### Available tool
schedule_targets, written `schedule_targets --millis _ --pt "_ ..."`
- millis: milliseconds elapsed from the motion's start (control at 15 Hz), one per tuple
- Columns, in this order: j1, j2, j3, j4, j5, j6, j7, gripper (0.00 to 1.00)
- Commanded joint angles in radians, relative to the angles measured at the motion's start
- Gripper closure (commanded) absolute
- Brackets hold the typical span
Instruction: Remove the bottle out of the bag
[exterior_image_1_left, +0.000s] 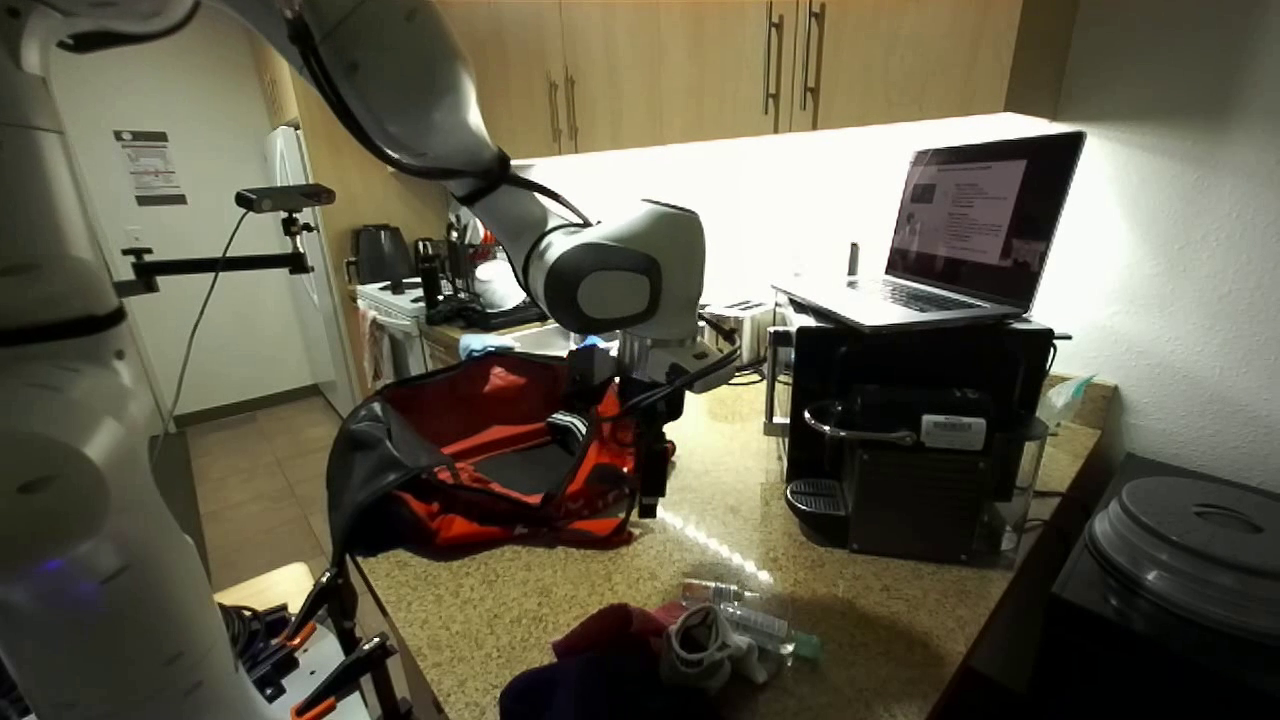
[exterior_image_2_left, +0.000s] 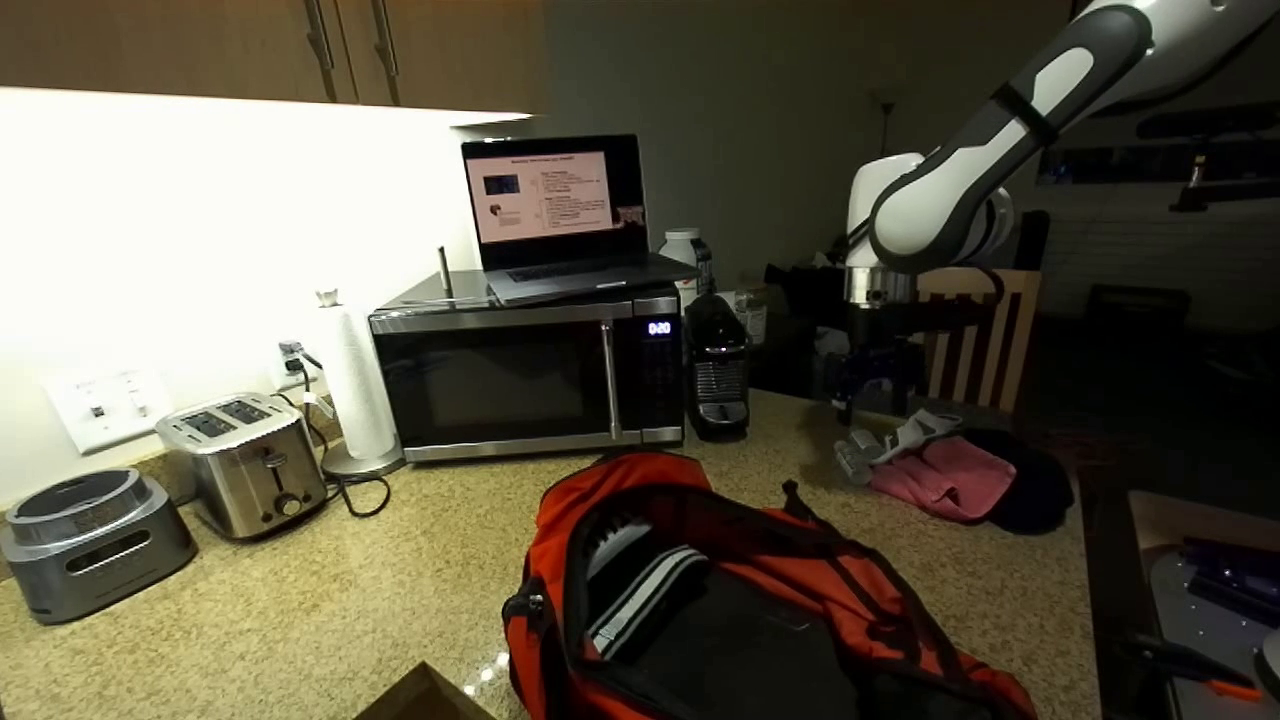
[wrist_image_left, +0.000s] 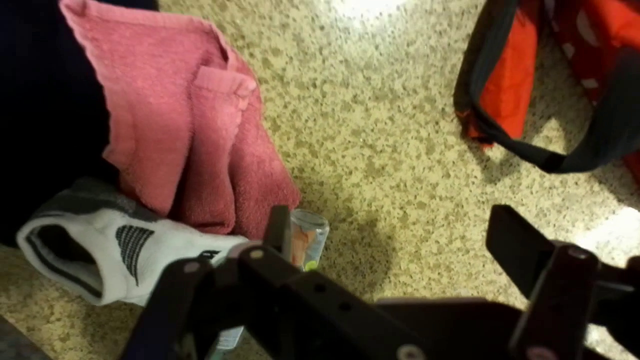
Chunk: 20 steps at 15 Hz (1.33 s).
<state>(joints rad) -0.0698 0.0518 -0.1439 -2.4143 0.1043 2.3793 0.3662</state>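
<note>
The large red bag with black trim (exterior_image_1_left: 470, 528) lies open on the counter, also seen in an exterior view (exterior_image_2_left: 630, 478) and at the right of the wrist view (wrist_image_left: 510, 90). A black item with white stripes (exterior_image_2_left: 650, 600) lies inside it. Two clear bottles lie outside the bag on the counter: a small one (exterior_image_1_left: 708, 592) and a longer one with a green end (exterior_image_1_left: 765, 628). In the wrist view the small bottle (wrist_image_left: 310, 237) shows beside the left finger, partly hidden by it. My gripper (wrist_image_left: 390, 225) is open and empty above the counter, between bag and bottles.
A pink cloth (wrist_image_left: 185, 120), a white sock (wrist_image_left: 130, 240) and a dark cloth (exterior_image_2_left: 1035, 480) lie beside the bottles. A microwave (exterior_image_2_left: 500, 390) with a laptop (exterior_image_2_left: 560, 220) on top, a coffee machine (exterior_image_2_left: 718, 370), a toaster (exterior_image_2_left: 245, 465) and a paper roll (exterior_image_2_left: 358, 390) stand along the back.
</note>
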Motion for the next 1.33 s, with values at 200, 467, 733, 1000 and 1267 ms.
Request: schedule_targets --millis 200,467,733,1000,1267 --pt "0.015 -0.064 0.046 -0.007 -0.177 -0.252 0.163 0.0" --pt "0.054 -0.075 0.107 0.002 -0.195 -0.34 0.184 0.0" --pt "0.087 -0.105 0.149 0.001 -0.197 -0.37 0.197 0.0" --pt "0.087 -0.156 0.165 -0.007 -0.195 -0.368 0.207 0.0" --pt "0.081 -0.208 0.17 0.0 -0.178 -0.375 0.193 0.0"
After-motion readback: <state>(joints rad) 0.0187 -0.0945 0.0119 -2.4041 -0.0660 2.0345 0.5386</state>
